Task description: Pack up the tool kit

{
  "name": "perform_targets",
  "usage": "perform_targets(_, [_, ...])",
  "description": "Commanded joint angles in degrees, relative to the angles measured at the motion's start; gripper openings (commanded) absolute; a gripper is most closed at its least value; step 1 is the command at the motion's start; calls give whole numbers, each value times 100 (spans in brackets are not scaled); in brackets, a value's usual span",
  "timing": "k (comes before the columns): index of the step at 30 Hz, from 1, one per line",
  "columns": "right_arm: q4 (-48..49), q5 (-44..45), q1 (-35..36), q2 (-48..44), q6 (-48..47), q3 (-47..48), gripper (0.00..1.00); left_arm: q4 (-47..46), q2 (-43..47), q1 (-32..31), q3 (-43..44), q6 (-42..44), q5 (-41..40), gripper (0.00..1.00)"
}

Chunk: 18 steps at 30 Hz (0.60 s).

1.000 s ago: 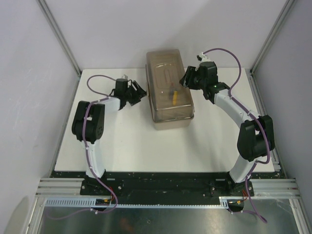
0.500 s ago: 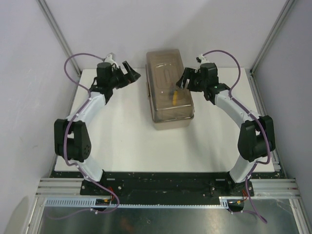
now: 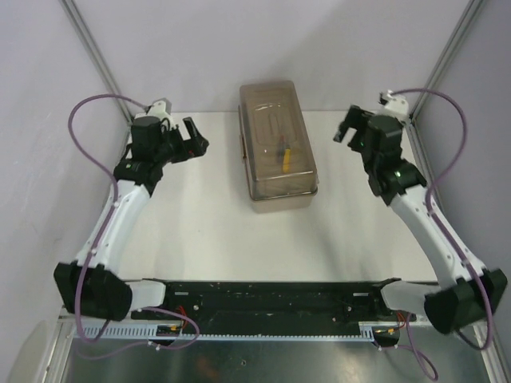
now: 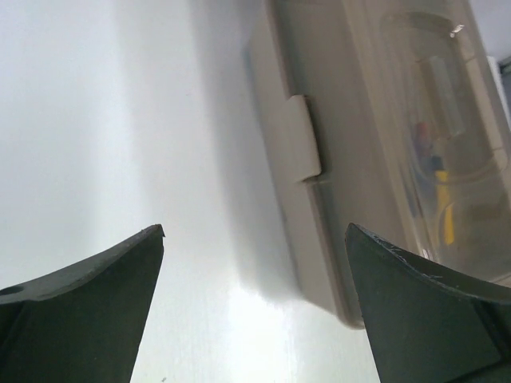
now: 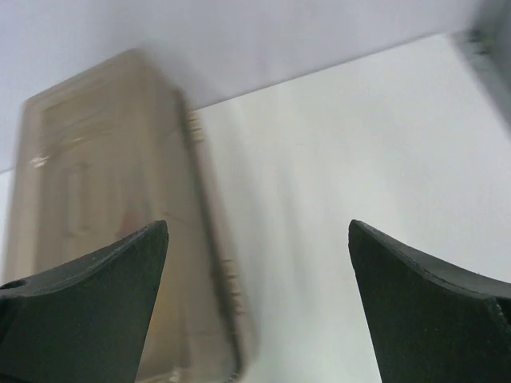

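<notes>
the closed toolbox point(image 3: 278, 148) sits at the middle of the desk's point(image 3: 215, 231) far edge, with a yellow-handled tool point(image 3: 284, 159) visible through its lid. the left end effector point(image 3: 196, 137) and right end effector point(image 3: 345, 129) flank it, jaws apart, holding nothing.

A flat white rectangular counter point(image 3: 207, 231) sits between plain pale grey walls point(image 3: 239, 40) (evenly lit, soft shadows), with slanting silver aluminium frame posts point(image 3: 97, 57) at its far corners.
</notes>
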State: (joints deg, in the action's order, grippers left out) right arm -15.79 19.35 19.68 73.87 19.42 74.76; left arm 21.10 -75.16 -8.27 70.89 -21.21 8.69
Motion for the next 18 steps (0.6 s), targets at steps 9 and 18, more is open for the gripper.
perform_targets(9, [-382,3157,-159,-2182,792,-2040,99,865,2538,36,-657,656,-2290,99])
perform_targets(18, [-619,3278,-150,-2527,985,-2170,98,867,3195,34,-871,740,-2655,99])
